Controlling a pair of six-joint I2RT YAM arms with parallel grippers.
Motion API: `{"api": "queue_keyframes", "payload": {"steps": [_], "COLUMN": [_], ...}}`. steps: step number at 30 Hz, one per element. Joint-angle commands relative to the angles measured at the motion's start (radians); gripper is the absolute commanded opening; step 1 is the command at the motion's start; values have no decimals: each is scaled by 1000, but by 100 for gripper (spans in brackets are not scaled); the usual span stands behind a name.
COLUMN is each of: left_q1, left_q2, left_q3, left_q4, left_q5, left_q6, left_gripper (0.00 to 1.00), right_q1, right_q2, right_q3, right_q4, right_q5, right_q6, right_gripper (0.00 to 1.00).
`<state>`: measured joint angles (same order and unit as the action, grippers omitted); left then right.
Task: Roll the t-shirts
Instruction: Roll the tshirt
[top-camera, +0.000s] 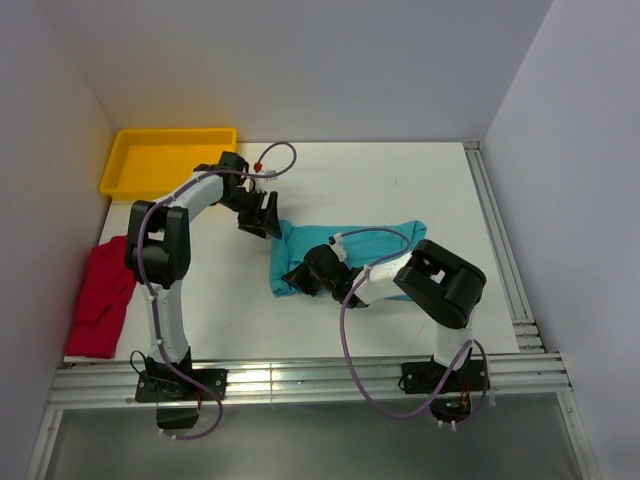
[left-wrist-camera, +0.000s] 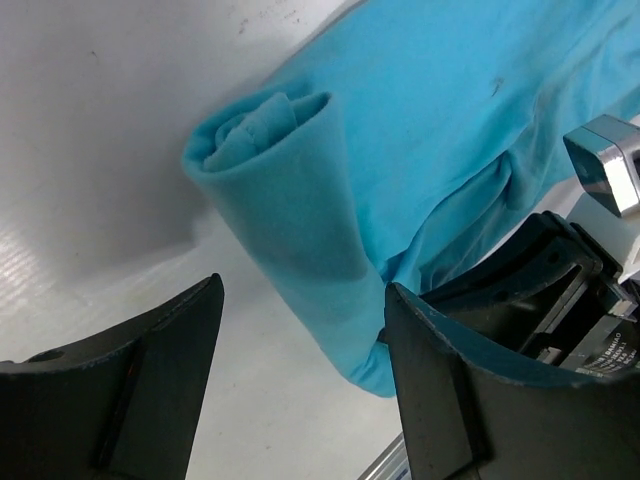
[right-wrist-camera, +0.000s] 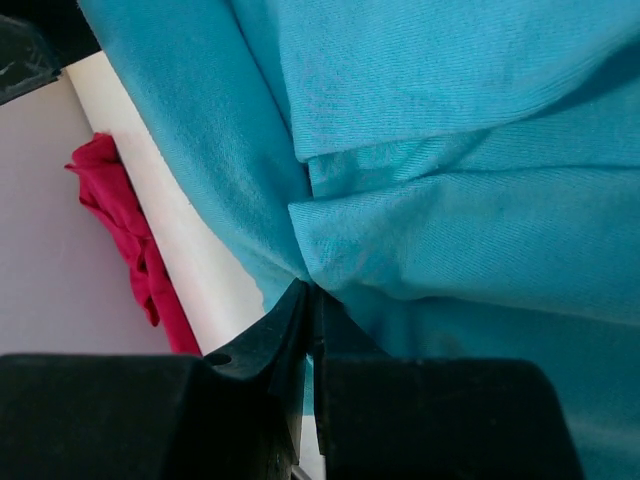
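Observation:
The teal t-shirt (top-camera: 350, 245) lies mid-table, its left edge wound into a roll (left-wrist-camera: 290, 190). My left gripper (top-camera: 262, 216) hovers at the far end of that roll, open, the roll's end just beyond its fingertips. My right gripper (top-camera: 305, 275) sits at the roll's near end, shut on a fold of the teal t-shirt (right-wrist-camera: 400, 200); cloth runs between its pads (right-wrist-camera: 290, 320). The red t-shirt (top-camera: 100, 297) lies crumpled at the table's left edge, also in the right wrist view (right-wrist-camera: 130, 240).
A yellow tray (top-camera: 165, 158) stands at the back left corner. Grey walls close in the left, back and right sides. Aluminium rails (top-camera: 300, 380) run along the front and the right side.

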<state>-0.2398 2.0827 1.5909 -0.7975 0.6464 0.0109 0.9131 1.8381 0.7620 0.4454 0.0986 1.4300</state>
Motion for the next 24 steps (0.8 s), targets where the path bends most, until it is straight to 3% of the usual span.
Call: {"api": "queue_keyframes", "payload": {"steps": [1, 12, 16, 20, 23, 24], "left_q1": [-3, -10, -16, -35, -46, -50], "left_q2": [14, 112, 132, 145, 143, 145], "left_q3": [3, 49, 89, 127, 150, 158], "left_q4": [44, 38, 17, -25, -51, -60], "left_q5": [58, 76, 81, 32, -40, -65], "left_q6": [3, -43, -49, -48, -48, -48], "left_gripper": [71, 64, 54, 20, 1, 0], "right_q1": [-14, -29, -29, -28, -25, -22], "right_q2": [-7, 18, 30, 26, 9, 1], "right_q3": [-21, -47, -30, -1, 51, 86], "right_q4": [22, 72, 65, 9, -78, -108], "right_q5": [-13, -34, -40, -34, -10, 3], "right_q6": [24, 38, 26, -20, -83, -118], "right_gripper": [0, 0, 0, 0, 12, 21]}}
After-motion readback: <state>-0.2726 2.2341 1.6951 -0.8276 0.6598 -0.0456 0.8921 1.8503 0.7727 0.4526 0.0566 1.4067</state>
